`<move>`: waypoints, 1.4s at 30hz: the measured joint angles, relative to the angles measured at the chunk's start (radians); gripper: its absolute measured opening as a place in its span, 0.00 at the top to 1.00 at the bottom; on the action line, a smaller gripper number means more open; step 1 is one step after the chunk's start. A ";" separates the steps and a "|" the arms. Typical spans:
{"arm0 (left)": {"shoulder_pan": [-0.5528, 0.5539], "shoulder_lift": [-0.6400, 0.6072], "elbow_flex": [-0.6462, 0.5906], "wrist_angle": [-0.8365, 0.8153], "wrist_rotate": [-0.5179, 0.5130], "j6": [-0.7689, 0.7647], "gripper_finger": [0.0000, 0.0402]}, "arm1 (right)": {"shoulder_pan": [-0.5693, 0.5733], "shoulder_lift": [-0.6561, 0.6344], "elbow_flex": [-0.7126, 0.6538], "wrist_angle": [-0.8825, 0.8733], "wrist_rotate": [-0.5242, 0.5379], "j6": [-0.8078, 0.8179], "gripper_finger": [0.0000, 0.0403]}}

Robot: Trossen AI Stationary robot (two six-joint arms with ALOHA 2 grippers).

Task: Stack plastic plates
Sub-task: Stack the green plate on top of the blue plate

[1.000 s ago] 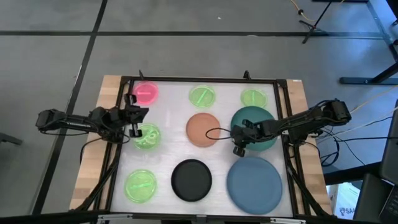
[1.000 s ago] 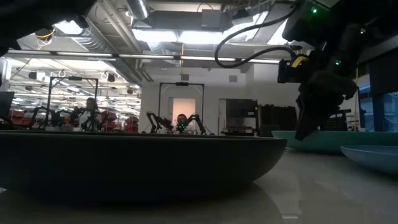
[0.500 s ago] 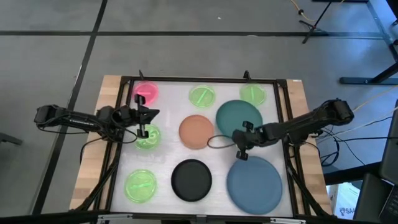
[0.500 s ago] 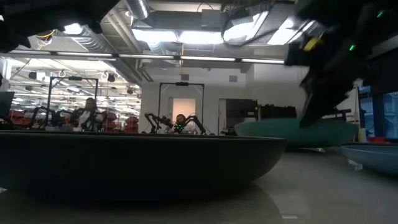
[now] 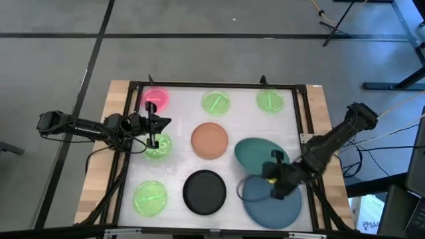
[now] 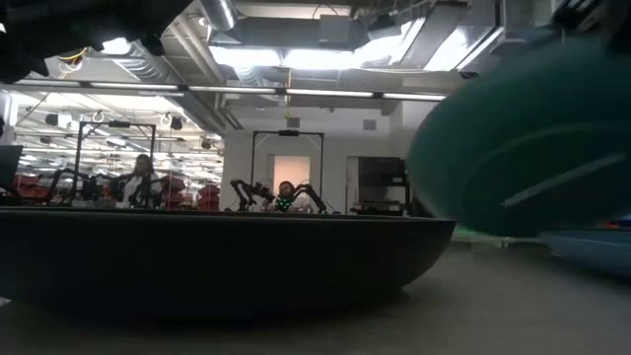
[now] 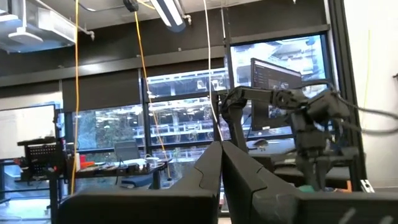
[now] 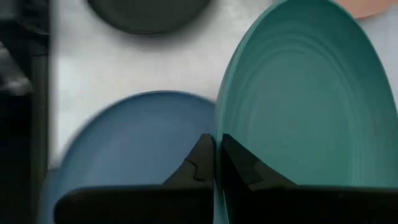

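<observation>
My right gripper [image 5: 272,176] is shut on the large teal-green plate [image 5: 255,153] and holds it above the far part of the blue-grey plate [image 5: 269,204], which lies flat near the table's near right corner. In the low view the teal-green plate [image 6: 523,148] is in the air and tilted. My left gripper [image 5: 155,126] is shut and hovers over a small neon-green plate [image 5: 158,147] at the table's left side, touching nothing; its fingers [image 7: 219,168] show closed together. My right gripper [image 8: 216,152] pinches the teal-green plate's rim [image 8: 217,121] between its two fingers, one finger [image 8: 241,167] on the hollow inner face and the other on the outer side. The plate is lifted clear and tilted, reaching away from the fingers toward the table's middle.
An orange-tan plate [image 5: 210,139] lies mid-table and a black plate [image 5: 204,191] at the near middle. A pink plate [image 5: 156,98] and two neon-green plates [image 5: 216,101] [image 5: 269,100] line the far edge; another neon-green one [image 5: 151,197] lies near left. A black frame [image 5: 305,119] borders the table.
My right gripper has carried the teal-green plate from the table's far right toward the near edge, lifting it clear and tilting it, until it came over the blue-grey plate. My left gripper shifted slightly toward the table's right early on, then kept still.
</observation>
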 joint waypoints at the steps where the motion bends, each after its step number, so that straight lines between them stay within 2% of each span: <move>1: -0.005 0.000 0.000 0.001 0.000 0.000 0.98 | 0.031 0.000 0.017 -0.008 0.009 0.032 1.00; 7: -0.027 0.000 0.000 0.002 0.000 0.000 0.98 | 0.206 0.003 0.099 -0.021 0.057 0.241 1.00; 15: -0.067 0.000 0.000 0.001 0.000 -0.001 0.98 | 0.354 0.044 0.105 0.014 0.022 0.517 1.00; 21: -0.092 0.000 0.000 0.001 0.000 -0.001 0.98 | 0.351 0.147 0.104 0.028 0.008 0.530 1.00; 27: -0.101 0.000 0.000 0.001 0.000 0.000 0.98 | 0.302 0.242 0.102 0.030 -0.039 0.523 0.98; 30: -0.101 0.000 0.000 0.001 -0.008 0.000 0.98 | 0.275 0.273 0.102 0.039 -0.081 0.504 0.92; 37: -0.101 0.000 0.000 0.000 -0.002 -0.001 0.98 | 0.214 0.304 0.102 0.095 -0.155 0.407 0.71; 42: -0.101 0.000 0.000 0.000 0.000 -0.001 0.98 | 0.193 0.311 0.102 0.047 -0.154 0.367 0.63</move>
